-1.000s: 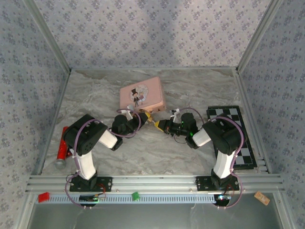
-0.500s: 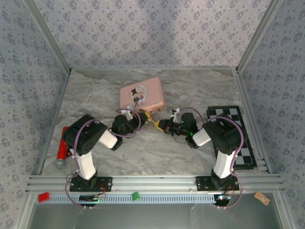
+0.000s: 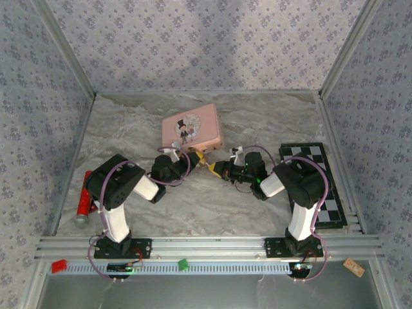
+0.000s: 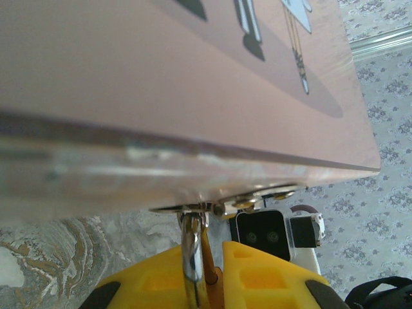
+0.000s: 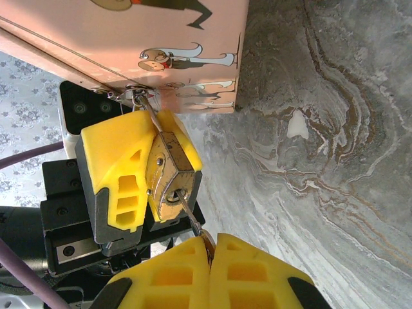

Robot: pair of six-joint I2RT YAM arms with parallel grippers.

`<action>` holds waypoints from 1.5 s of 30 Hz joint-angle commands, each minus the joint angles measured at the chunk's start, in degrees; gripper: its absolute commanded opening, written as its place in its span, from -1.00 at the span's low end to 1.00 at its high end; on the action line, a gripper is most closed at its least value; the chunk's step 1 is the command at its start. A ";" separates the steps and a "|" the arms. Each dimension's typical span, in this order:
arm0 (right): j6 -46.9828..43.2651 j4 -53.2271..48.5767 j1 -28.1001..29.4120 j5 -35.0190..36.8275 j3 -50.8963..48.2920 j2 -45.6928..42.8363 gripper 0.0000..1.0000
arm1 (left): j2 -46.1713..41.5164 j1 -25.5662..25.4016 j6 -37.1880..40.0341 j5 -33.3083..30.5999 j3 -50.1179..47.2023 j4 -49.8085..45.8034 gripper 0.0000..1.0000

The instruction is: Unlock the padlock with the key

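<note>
Two closed grips: left pincer [image 4: 215, 283] pinches padlock [image 5: 168, 177], right pincer [image 5: 210, 254] pinches key [image 5: 190, 212] touching it.

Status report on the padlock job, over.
Left gripper shut on padlock. Right gripper shut on key, tip at the keyhole. Shackle hooked through hasp of pink box.

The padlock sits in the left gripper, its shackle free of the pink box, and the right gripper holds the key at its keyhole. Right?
No: the right wrist view shows the shackle hooked through the hasp of the box. The rest holds: the left gripper clamps the padlock, the right gripper holds the key at its keyhole.
</note>
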 commanded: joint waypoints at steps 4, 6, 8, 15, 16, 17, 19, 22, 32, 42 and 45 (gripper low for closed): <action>1.33 2.89 0.04 0.10 1.45 0.27 -1.00 | 2.10 -2.43 -8.62 6.03 -1.51 -7.33 -0.76; 1.73 2.88 0.13 0.01 1.47 -0.08 -1.00 | 2.30 -2.39 -8.53 5.94 -1.52 -7.28 -0.76; 2.00 2.24 0.26 0.17 1.53 -0.57 -1.00 | 2.96 -2.44 -8.57 5.78 -1.60 -6.91 -0.76; 2.33 0.30 0.09 0.90 1.24 -1.71 -1.00 | 4.82 -2.37 -9.41 5.93 -1.78 -4.18 -0.77; 2.49 0.39 0.07 0.89 1.26 -1.70 -1.00 | 4.76 -2.40 -9.34 5.95 -1.85 -4.19 -0.77; 2.55 0.47 0.02 0.85 1.27 -1.72 -1.00 | 4.68 -2.35 -9.27 5.93 -1.91 -4.18 -0.77; 2.63 0.52 -0.04 0.94 1.28 -1.85 -1.00 | 4.14 -2.52 -8.78 5.80 -1.93 -4.76 -0.77; 2.97 0.48 -0.36 0.73 1.27 -2.28 -1.00 | 2.76 -2.61 -7.86 5.48 -1.89 -7.39 -0.78; 1.64 -4.61 -1.51 -1.31 3.03 -5.04 -1.00 | 2.39 -2.79 -7.20 5.84 -1.45 -7.93 -0.78; 1.16 -4.68 -1.12 -0.67 3.03 -4.73 -1.00 | 0.74 -3.32 -6.95 5.75 -0.95 -9.58 -0.78; 1.12 -4.59 -1.14 -0.60 3.03 -4.76 -1.00 | 0.64 -3.40 -6.99 5.84 -0.89 -9.68 -0.78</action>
